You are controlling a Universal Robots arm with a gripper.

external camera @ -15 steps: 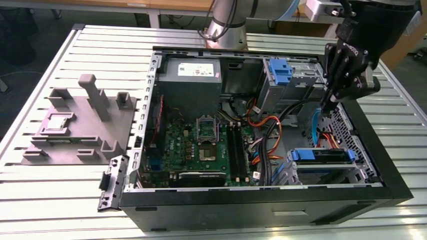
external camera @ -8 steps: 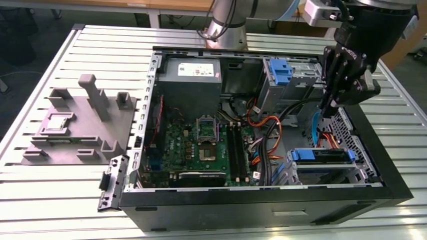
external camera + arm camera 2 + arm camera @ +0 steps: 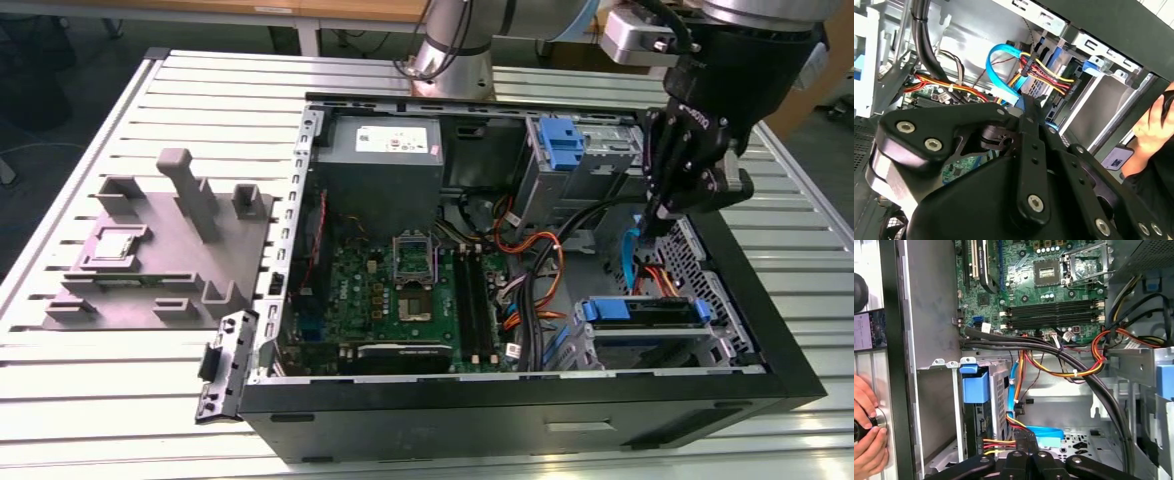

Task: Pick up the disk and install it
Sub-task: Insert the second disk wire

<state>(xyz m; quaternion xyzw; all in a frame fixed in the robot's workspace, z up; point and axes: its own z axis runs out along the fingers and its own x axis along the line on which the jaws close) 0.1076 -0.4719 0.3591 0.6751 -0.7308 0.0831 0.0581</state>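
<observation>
The gripper (image 3: 657,225) hung inside the open PC case (image 3: 534,425), near the wall at the exterior view's right, just above a bundle of cables. In both wrist views its fingertips (image 3: 1027,436) were closed w/ the light-blue cable between them, so I judge it to be holding the cable.

The disk (image 3: 641,312) sat in the drive bay at the case's front corner, at the exterior view's lower right, w/ its blue bracket turned up toward the camera. From the gripper it lay toward the front of the case, i.e. nearer the camera in the exterior view, close but apart. Its visible blue edge ran approx. along the exterior view's left-right. In the first wrist view the disk (image 3: 976,387) stood in the bay beside a perforated metal cage, and red, yellow and light-blue wires reached toward its end. It looked seated already, though I cannot tell if it was fully locked.

Writing: the power supply (image 3: 380,150) carried a white sticker, but its text was too small to tell. The motherboard (image 3: 400,290) had only tiny print, not readable.

A person's hands (image 3: 866,432) rested outside the case wall in the first wrist view. A grey fixture (image 3: 154,250) lay on the table (image 3: 107,390), well apart from the work.
</observation>
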